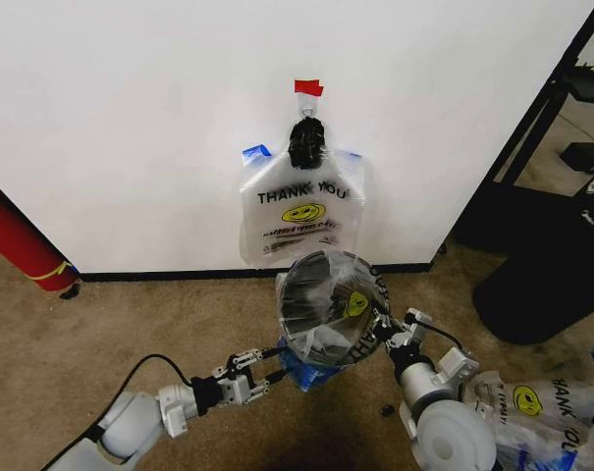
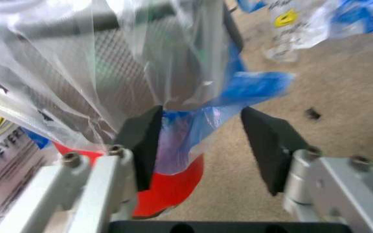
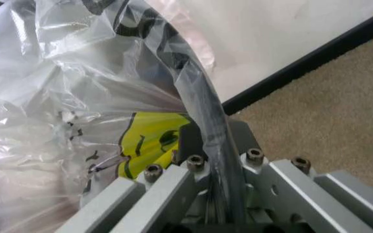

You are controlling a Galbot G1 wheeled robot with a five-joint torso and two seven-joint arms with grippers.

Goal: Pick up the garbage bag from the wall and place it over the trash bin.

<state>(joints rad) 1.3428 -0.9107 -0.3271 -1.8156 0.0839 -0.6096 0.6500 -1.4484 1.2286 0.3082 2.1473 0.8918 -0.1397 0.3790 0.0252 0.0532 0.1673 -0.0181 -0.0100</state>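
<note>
The trash bin [image 1: 311, 294] stands upright with its mouth up, in front of the wall [image 1: 130, 118]. A garbage bag [image 1: 348, 285] is stretched over its rim, smiley face showing. My right gripper [image 1: 383, 329] is at the rim's right side, shut on the bag-covered black rim [image 3: 206, 116]. Near the bin's rim, my left gripper [image 2: 199, 145] is open. A blue patch of the bag [image 2: 203, 121] hangs between its fingers. More bags alike [image 1: 301, 211] hang from the wall hook under red tape [image 1: 308, 87].
A red cylinder [image 1: 22, 245] leans at the wall on the left. A large solid black object [image 1: 542, 280] and a black frame stand at the right. Loose printed bags [image 1: 537, 402] lie on the carpet beside my right arm.
</note>
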